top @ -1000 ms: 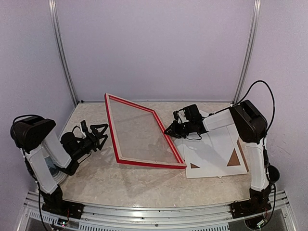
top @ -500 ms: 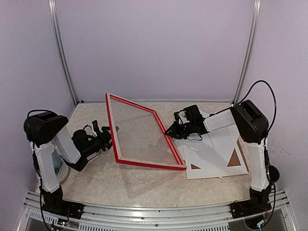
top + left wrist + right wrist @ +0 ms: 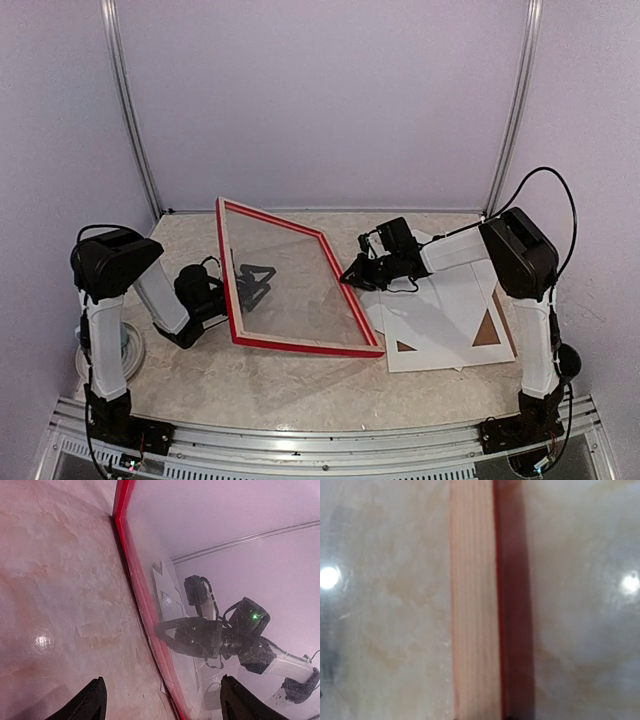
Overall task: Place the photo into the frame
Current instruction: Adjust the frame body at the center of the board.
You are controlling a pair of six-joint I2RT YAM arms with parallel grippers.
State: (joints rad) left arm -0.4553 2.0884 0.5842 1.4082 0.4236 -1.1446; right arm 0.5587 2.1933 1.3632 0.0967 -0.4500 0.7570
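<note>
Two robot arms flank the frame [image 3: 300, 345] on a pale marbled table [image 3: 210, 375]. The frame sits tilted near the middle of the table, its left side raised and its right side lower. The right fingers [image 3: 352, 272] are clamped on the frame's right rail, about midway along it. That arm's wrist view is filled by a strip of pale wood beside the red edge. The left fingers [image 3: 95, 702] are spread wide and grip nothing. In the left wrist view the frame's red right rail shows between the tips, apart from them. From above, the same fingers show dark through the clear pane [image 3: 300, 300], beneath the raised side. Just right of the frame, white sheets [image 3: 440, 310] lie overlapped flat on the table, reaching up to its near right corner. Two brown triangles of a backing panel [image 3: 488, 328] show among them. Which of these sheets is the photo cannot be told from these views.
</note>
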